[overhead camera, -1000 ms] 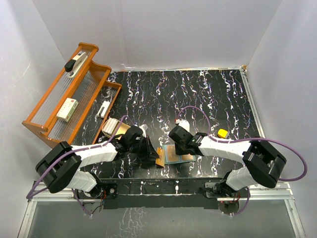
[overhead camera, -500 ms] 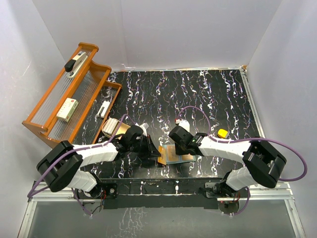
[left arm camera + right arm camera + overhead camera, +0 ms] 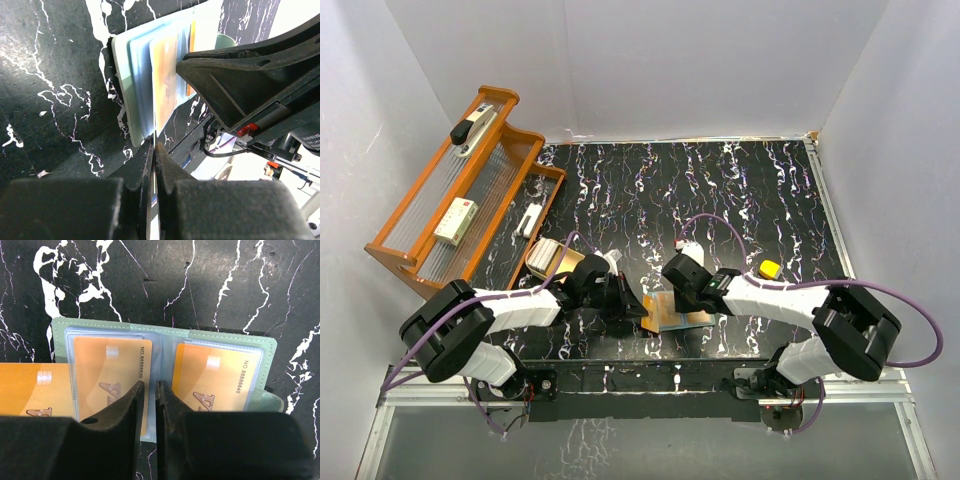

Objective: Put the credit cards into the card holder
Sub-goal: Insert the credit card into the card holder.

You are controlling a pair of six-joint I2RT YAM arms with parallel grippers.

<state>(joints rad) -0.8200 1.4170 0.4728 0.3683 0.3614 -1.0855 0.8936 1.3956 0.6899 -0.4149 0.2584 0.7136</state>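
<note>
Left gripper (image 3: 154, 146) clamped on orange card (image 3: 30, 390), long axis front-back, leading end in left pocket of card holder (image 3: 220, 335). Holder lies open at near edge of table (image 3: 720, 190). Right gripper (image 3: 150, 389) jaws nearly together over centre fold; can't tell if it's gripping. Holder's near edge is hidden.

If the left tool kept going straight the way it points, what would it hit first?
Probably the left edge of the open card holder: the orange card pinched in the left tool reaches into its sleeve. Depth is unclear.
</note>
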